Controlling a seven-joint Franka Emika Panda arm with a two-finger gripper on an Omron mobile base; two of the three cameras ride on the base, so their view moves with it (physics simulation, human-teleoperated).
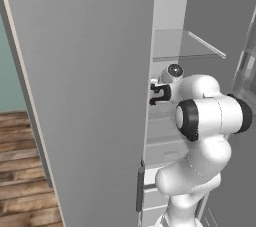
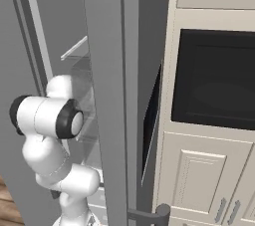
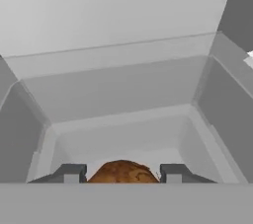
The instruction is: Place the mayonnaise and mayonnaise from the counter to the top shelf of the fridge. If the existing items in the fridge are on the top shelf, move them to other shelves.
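A: Two grey doors of the fridge stand open, and the white arm reaches between them into the white inside. Beside the fridge, in the right base view, there is a cream cabinet with a dark oven window.

B: And the top shelf?

A: It is the clear glass panel high in the fridge, above the arm. I see nothing on the part of it that shows. I cannot tell from these pictures where the two jars are.

B: What does the claw hold?

A: In the hand view a small orange-brown ball sits between the two dark finger tips. The tips stand close on both sides of it, so I judge the claw is closed on the ball. Beyond the fingers is a white box-like space of the fridge, perhaps a drawer or a lower shelf.

B: What could go wrong?

A: The ball is round and small, so a loose hold can let it roll out and fall when the arm moves. If it is let go on bare glass, it may roll to the edge.

B: And what stands in the way?

A: The left door is near the elbow, and the glass shelves are close above. A wide swing may strike them.
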